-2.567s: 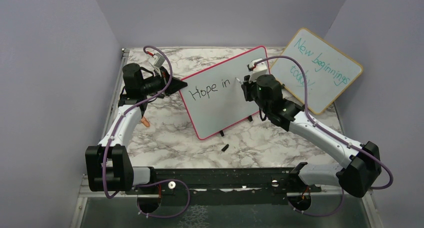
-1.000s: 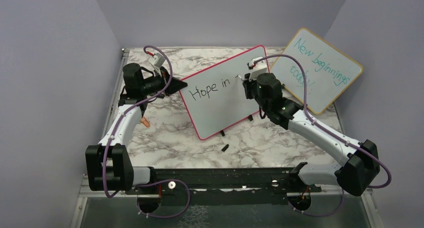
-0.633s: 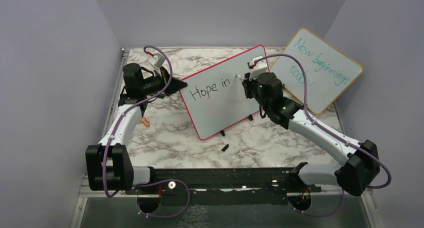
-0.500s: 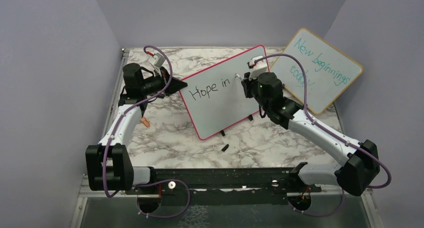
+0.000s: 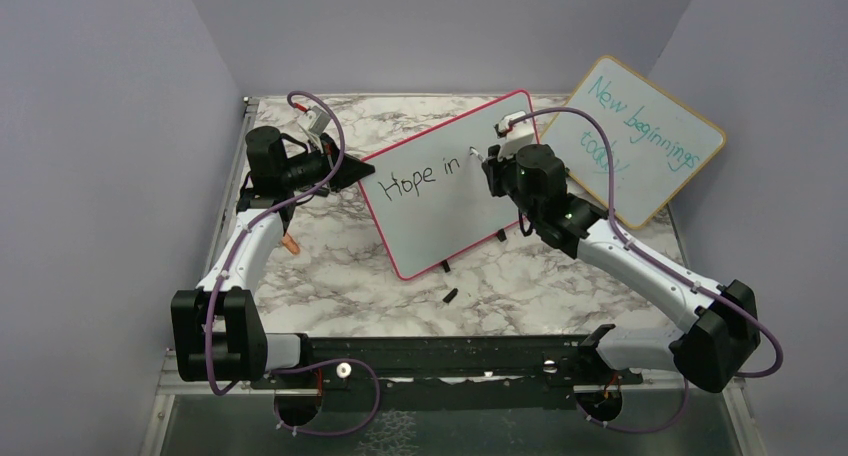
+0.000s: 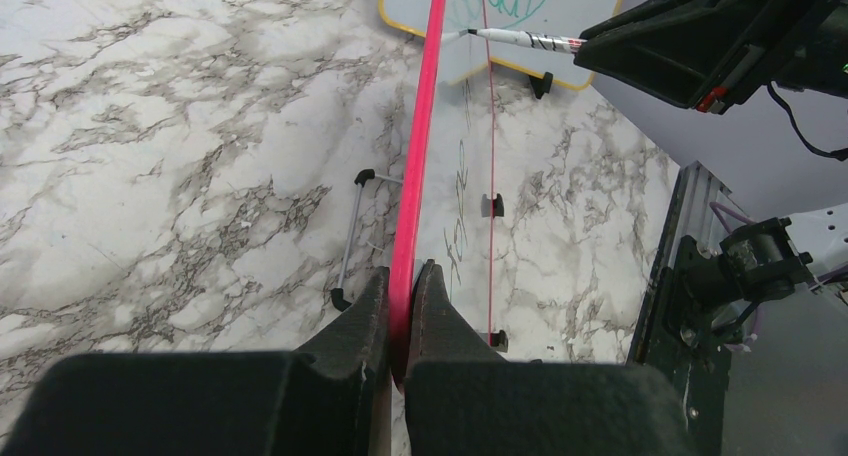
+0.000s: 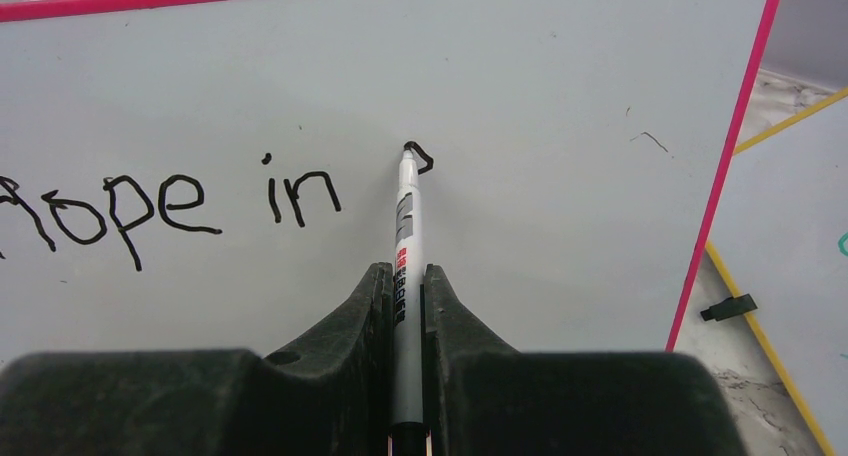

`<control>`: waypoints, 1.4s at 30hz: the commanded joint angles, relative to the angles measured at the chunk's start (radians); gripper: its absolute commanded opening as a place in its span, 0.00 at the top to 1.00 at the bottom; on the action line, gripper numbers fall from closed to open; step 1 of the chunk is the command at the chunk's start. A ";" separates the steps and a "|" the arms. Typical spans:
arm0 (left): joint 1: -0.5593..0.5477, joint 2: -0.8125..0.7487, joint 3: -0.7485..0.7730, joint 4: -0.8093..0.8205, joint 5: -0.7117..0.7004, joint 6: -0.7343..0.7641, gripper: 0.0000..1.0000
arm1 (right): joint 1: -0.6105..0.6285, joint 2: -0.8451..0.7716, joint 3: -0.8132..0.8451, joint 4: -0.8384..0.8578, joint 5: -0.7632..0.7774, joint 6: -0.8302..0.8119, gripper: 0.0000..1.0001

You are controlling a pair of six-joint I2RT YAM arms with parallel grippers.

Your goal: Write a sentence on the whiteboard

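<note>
The whiteboard [image 5: 440, 201] with its pink-red frame stands tilted mid-table, also filling the right wrist view [image 7: 560, 96]. The sentence [image 5: 422, 175] reads "Hope in" in black [image 7: 170, 204], followed by a small fresh loop. My left gripper [image 6: 400, 281] is shut on the whiteboard's left edge [image 6: 425, 126]. My right gripper [image 7: 404, 276] is shut on a white marker [image 7: 405, 226]. The marker's tip touches the board at the loop, right of "in". From above, the right gripper [image 5: 490, 166] sits at the board's upper right.
A wooden-framed board [image 5: 640, 136] with teal writing leans at the back right, close behind the right arm. A small black cap [image 5: 450, 296] lies on the marble table [image 5: 330, 266] in front of the whiteboard. An orange object [image 5: 291, 244] lies beside the left arm.
The right gripper has shifted slightly up and left along the board, with the marker drawing a new stroke after "in". The left arm has held still.
</note>
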 commanded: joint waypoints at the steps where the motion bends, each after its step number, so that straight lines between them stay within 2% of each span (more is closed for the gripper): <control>1: -0.014 0.041 -0.035 -0.107 -0.070 0.160 1.00 | -0.001 -0.021 0.000 -0.042 -0.048 0.011 0.99; 19: -0.014 0.040 -0.036 -0.108 -0.072 0.160 1.00 | -0.002 -0.043 -0.047 -0.097 0.031 0.015 0.99; 29: -0.014 0.040 -0.036 -0.108 -0.072 0.161 1.00 | -0.002 -0.042 -0.046 -0.063 0.085 0.006 0.99; 42: -0.014 0.040 -0.035 -0.107 -0.072 0.160 1.00 | -0.001 -0.097 -0.040 0.011 0.073 -0.003 0.99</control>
